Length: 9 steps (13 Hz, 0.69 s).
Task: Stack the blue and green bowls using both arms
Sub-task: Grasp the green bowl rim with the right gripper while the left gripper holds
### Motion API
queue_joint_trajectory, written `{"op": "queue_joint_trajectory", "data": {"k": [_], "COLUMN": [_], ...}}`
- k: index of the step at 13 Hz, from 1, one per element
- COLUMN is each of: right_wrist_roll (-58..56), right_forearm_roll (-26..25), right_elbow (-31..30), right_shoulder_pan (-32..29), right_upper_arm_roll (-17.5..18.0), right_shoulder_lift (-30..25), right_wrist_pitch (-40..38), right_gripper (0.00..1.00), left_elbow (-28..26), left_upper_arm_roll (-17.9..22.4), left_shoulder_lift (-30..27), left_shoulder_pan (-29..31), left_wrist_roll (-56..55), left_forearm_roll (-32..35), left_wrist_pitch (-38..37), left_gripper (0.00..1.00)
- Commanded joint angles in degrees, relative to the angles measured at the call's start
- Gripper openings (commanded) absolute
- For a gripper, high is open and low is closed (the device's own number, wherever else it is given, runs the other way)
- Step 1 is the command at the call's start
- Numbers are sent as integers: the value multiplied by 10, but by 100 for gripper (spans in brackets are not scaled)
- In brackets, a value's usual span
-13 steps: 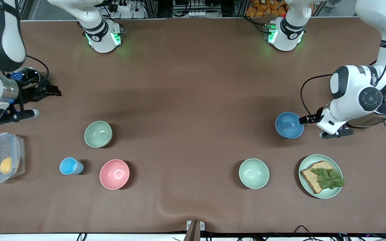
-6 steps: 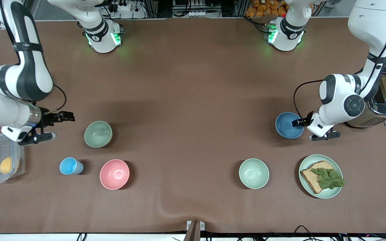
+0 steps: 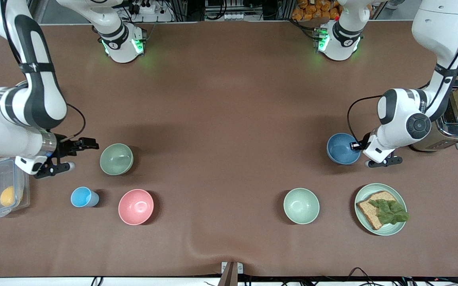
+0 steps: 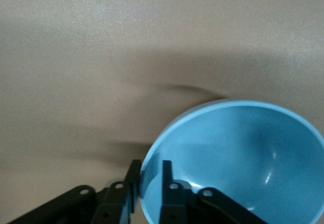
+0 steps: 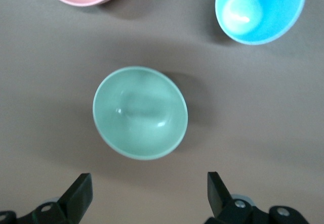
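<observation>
Nothing stacked yet: right gripper (image 3: 78,153) hangs wide open beside the green bowl (image 3: 116,159) (untouched on the table); well apart, left gripper (image 3: 359,146) pinches the blue bowl (image 3: 343,148) by its rim, unlifted.

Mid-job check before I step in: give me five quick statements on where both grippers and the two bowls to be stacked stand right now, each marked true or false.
1. The left gripper has its fingers on either side of the rim of the round matte blue bowl. True.
2. The right gripper is shut on the round sage-green bowl. False: it is open, beside that bowl and not touching it.
3. The blue bowl is already stacked in the sage-green bowl. False: they sit apart, toward different ends of the brown table.
4. The round pink bowl lies nearer the front camera than the sage-green bowl. True.
5. The blue bowl holds bread. False: it is empty.
</observation>
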Motion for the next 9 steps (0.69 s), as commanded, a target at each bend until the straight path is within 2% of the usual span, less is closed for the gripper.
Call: {"op": "queue_joint_trajectory", "data": {"k": [1, 5, 9], "right_wrist_roll": [-11, 5, -3], "right_forearm_roll": [-10, -23, -19], "right_elbow": [7, 9, 9], "right_shoulder_pan": [2, 21, 6], "right_upper_arm_roll": [0, 1, 1], "right_shoulder_lift": [33, 84, 119], "right_wrist_pitch": [14, 49, 52], "right_gripper": [100, 100, 100], "left_elbow": [4, 28, 85], "left_upper_arm_roll": [-7, -8, -30], "left_shoulder_lift": [-1, -9, -51], "left_shoulder_pan": [-1, 1, -6], "left_wrist_roll": [-23, -32, -43], "left_forearm_roll": [13, 12, 8], "left_wrist_pitch": [5, -3, -118], "left_gripper": [0, 0, 0]}}
